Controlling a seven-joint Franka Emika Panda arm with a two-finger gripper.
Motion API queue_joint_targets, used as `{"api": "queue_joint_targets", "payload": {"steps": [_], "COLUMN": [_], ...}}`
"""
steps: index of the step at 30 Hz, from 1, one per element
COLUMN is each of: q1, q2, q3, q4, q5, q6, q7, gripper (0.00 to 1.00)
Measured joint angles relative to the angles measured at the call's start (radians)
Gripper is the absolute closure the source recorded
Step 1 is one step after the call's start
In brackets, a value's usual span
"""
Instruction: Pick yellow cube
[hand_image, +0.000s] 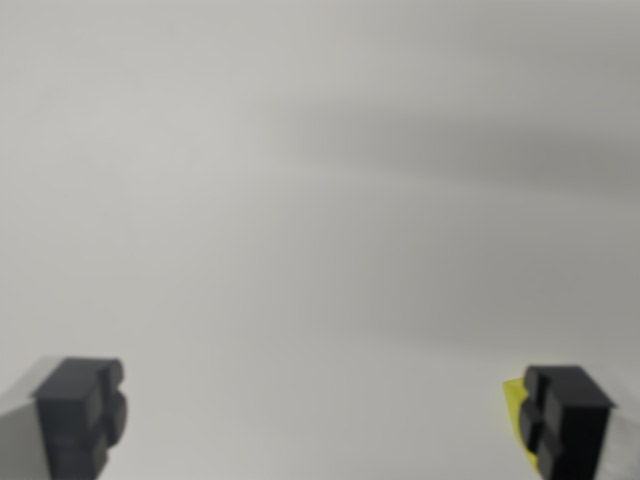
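Hovering with fingers (320, 420) spread wide, yellow cube (516, 415) beside the wrist view's right one.

You get one view only, from the wrist. It looks along the tool (322, 420) toward a plain pale surface (300, 200), close in and blurred. The fingers (80, 415) frame the bottom corners. No second view shares any part of this.

No readable text from my wrist camera

I can't make out any letters, numbers, labels or brand marks here: the pale surface (300, 200) is plain and blurred, and the dark fingertips (80, 415) and the yellow cube (517, 410) sliver show no markings I can read.
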Motion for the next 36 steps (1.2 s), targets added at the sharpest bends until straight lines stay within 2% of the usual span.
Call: {"api": "queue_joint_targets", "payload": {"steps": [19, 36], "q1": [-0.075, -0.148], "q2": [-0.028, -0.027], "q3": [0.0, 0.0], "q4": [-0.166, -0.287], "q5": [0.005, 0.007], "q6": [0.129, 0.246], "q7": [-0.141, -0.275], "gripper": [0.0, 0.0]}}
